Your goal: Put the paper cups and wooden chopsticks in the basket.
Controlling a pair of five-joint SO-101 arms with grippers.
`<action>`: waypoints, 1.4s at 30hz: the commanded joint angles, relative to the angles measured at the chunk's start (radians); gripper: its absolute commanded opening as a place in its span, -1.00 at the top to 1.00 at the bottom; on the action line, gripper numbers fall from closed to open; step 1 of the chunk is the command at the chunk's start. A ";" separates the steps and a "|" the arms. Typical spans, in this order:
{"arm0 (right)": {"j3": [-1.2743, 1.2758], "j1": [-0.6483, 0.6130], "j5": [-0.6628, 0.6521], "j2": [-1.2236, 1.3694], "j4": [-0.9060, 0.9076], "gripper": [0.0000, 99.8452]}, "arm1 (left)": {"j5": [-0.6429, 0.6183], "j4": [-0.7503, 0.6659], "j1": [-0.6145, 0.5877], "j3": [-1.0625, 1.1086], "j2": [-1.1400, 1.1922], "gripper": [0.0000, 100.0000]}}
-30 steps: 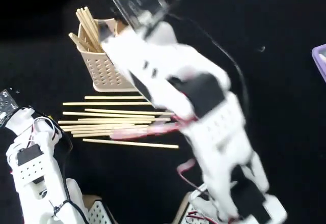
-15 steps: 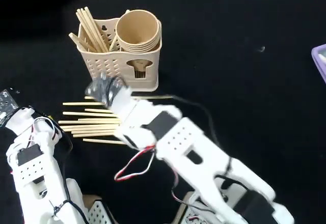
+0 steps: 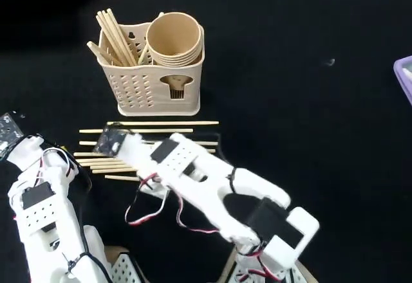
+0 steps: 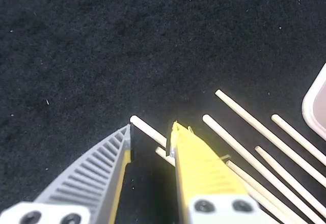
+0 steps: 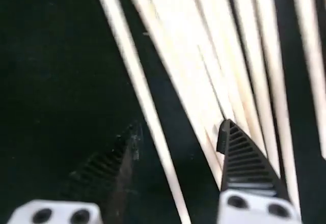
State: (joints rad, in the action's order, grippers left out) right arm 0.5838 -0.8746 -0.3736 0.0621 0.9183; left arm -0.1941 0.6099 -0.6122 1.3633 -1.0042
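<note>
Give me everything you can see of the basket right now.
The basket is cream plastic by its look, with perforated walls and a cut-out in the near wall. It stands upright on the black table. A nested stack of paper cups sits in it, with wooden chopsticks leaning beside them. More loose chopsticks lie before it.

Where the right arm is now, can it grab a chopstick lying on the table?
Probably yes. The right tool hangs open just above the loose chopsticks, one stick lies between its jaws, and nothing blocks it.
</note>
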 commanded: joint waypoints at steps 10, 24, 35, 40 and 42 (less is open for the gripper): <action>-0.050 -0.020 -0.054 0.025 0.006 0.96 | -0.003 -0.017 0.001 -0.008 -0.018 0.73; -0.012 -0.025 -0.054 -0.171 0.068 0.98 | -0.003 -0.017 -0.001 -0.010 -0.018 0.73; 0.027 -0.035 -0.052 -0.008 -0.068 0.84 | -0.003 -0.017 -0.001 -0.010 -0.018 0.73; 0.004 -0.078 -0.052 0.041 -0.069 0.84 | -0.003 -0.017 -0.001 -0.010 -0.018 0.73; -0.007 -0.094 -0.052 0.050 -0.063 0.84 | -0.003 -0.017 -0.001 -0.010 -0.018 0.73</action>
State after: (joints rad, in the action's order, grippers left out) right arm 0.6130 -0.9298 -0.4258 0.0990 0.8600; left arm -0.1941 0.6099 -0.6122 1.3633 -1.0042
